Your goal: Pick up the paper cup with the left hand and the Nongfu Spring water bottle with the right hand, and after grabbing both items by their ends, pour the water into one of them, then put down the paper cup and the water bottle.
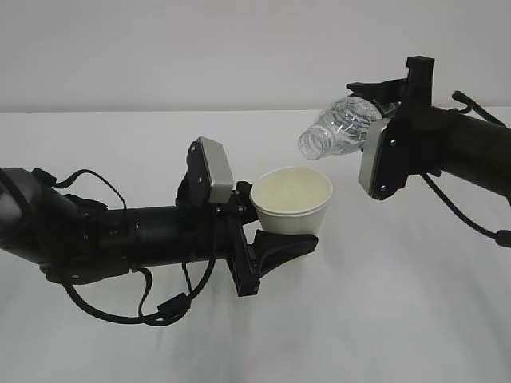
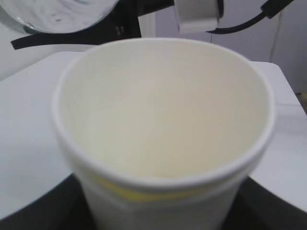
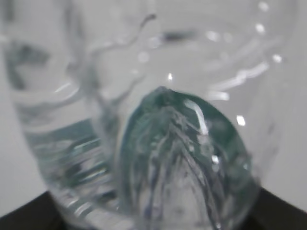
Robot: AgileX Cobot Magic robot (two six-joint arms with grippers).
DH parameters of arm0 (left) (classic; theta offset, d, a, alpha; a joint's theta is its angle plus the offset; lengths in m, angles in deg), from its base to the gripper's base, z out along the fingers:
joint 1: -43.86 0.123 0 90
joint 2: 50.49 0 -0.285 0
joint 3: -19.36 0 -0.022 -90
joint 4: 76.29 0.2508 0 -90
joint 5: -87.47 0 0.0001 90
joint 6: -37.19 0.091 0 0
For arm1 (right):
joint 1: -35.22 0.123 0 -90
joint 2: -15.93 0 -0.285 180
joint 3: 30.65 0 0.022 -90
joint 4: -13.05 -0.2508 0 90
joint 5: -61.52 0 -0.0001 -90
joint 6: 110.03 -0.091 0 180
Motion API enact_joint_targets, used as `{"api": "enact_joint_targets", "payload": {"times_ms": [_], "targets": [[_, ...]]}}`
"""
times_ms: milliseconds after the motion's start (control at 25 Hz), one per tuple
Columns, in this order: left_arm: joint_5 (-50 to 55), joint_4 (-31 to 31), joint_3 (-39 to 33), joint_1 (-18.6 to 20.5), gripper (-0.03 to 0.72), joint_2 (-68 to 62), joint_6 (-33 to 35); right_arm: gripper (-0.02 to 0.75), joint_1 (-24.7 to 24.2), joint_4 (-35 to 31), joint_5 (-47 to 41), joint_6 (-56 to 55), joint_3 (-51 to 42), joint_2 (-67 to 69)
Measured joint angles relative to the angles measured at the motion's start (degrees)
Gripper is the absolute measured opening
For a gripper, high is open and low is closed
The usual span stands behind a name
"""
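Black left tool [image 1: 275, 239] clamps the paper cup [image 1: 291, 201] low on its wall, one finger running across the near side, cup upright and lifted off the white tabletop [image 1: 399, 303], mouth open upward. Left wrist view: cup [image 2: 163, 124] fills the frame, pale yellowish inside, can't tell if any water is in it. Further back and to the right, the right tool [image 1: 383, 100] grips the Nongfu Spring water bottle [image 1: 339, 128] by its rear end; bottle tipped, neck slanting down-left, mouth just above and behind the cup rim, not touching. Right wrist view: bottle [image 3: 158, 134] blurred close-up, clear ribbed plastic, greenish tint.
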Motion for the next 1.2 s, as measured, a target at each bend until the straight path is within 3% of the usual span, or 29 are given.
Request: {"api": "enact_joint_targets", "payload": {"times_ms": [1200], "targets": [[0.0, 2.1, 0.0, 0.0, 0.45, 0.0, -1.2, 0.448, 0.0, 0.0, 1.2, 5.5, 0.0, 0.0]]}}
